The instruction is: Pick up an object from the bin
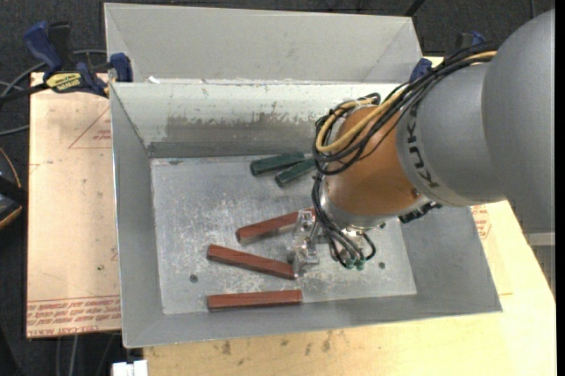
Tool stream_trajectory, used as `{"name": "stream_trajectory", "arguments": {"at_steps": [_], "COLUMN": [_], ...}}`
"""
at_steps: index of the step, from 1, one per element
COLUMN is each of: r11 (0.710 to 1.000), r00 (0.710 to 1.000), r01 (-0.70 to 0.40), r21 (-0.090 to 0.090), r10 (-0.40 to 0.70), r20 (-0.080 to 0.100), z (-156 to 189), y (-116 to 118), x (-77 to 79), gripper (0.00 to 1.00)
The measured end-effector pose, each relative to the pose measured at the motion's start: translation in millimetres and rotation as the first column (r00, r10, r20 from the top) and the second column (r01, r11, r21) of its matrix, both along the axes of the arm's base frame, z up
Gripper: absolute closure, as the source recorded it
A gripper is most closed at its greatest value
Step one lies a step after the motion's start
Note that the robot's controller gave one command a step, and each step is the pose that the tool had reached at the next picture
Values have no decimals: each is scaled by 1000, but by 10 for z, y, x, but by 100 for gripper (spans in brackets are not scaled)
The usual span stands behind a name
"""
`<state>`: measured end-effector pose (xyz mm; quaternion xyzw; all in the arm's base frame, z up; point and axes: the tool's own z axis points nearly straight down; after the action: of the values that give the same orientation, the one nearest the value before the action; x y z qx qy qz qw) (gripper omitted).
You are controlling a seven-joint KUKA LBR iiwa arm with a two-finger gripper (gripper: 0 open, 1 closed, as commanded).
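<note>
Grey bin (132, 189) holds three brown bars (252, 261) beside the jaws, opening impossible to tell, green pieces (278, 164) behind.

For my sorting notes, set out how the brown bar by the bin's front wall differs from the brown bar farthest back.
Pose: the front bar lies nearly parallel to the front wall; the back bar slants, right end higher in view. Place: the front bar lies apart from the gripper; the back bar's right end reaches it. Both are long, flat, reddish-brown bars on the bin floor.
</note>
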<state>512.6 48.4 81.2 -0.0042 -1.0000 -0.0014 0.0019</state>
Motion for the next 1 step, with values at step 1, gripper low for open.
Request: {"name": "stream_trajectory", "arguments": {"at_steps": [1], "r11": [1000], "r00": [1000], "r01": [-9], "r21": [-3], "r10": [9], "r20": [2], "z": [303], "y": [-30], "x": [1], "gripper": [100]}}
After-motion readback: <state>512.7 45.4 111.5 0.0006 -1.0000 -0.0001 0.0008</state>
